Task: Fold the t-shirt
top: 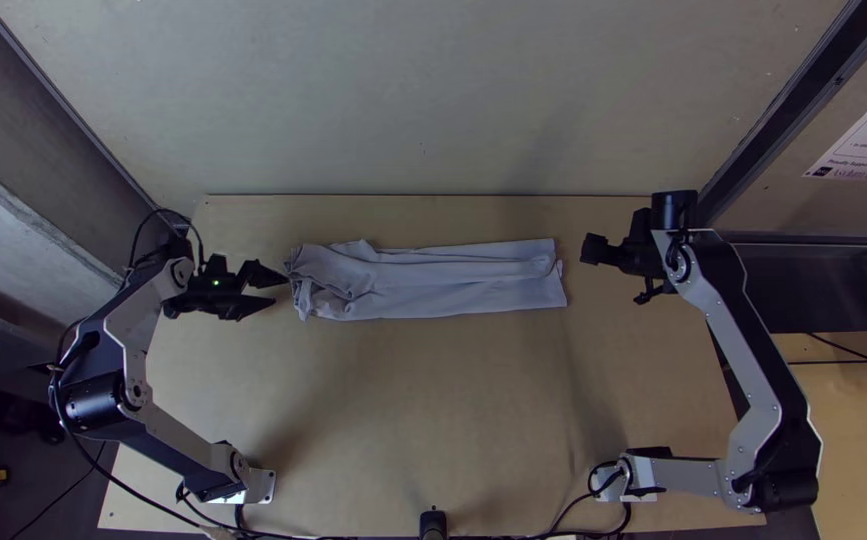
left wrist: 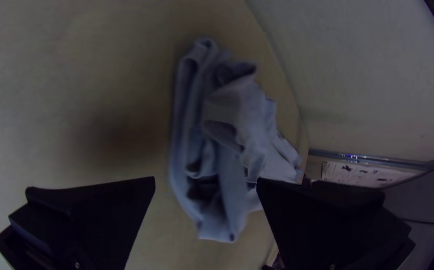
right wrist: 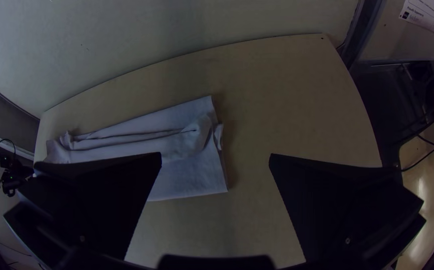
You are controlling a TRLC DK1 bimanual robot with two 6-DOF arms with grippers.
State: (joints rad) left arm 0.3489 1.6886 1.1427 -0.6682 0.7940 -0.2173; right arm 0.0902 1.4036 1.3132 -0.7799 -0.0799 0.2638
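The grey-blue t-shirt (top: 443, 280) lies as a long narrow folded strip across the table, its left end bunched, its right end flatter. Just off that bunched end, my left gripper (top: 278, 288) stands open. In the left wrist view the crumpled end of the t-shirt (left wrist: 227, 130) lies beyond the parted fingers of my left gripper (left wrist: 205, 182). My right gripper (top: 585, 250) is a little to the right of the flat end, apart from the cloth. The right wrist view has my right gripper (right wrist: 215, 157) open, with the t-shirt (right wrist: 186, 170) partly behind one finger.
Bare light wood of the table (top: 433, 400) stretches between the cloth and the arms' bases. A pale wall (top: 423, 100) rises behind the table's far edge. A small black device (top: 433, 522) stands at the near edge.
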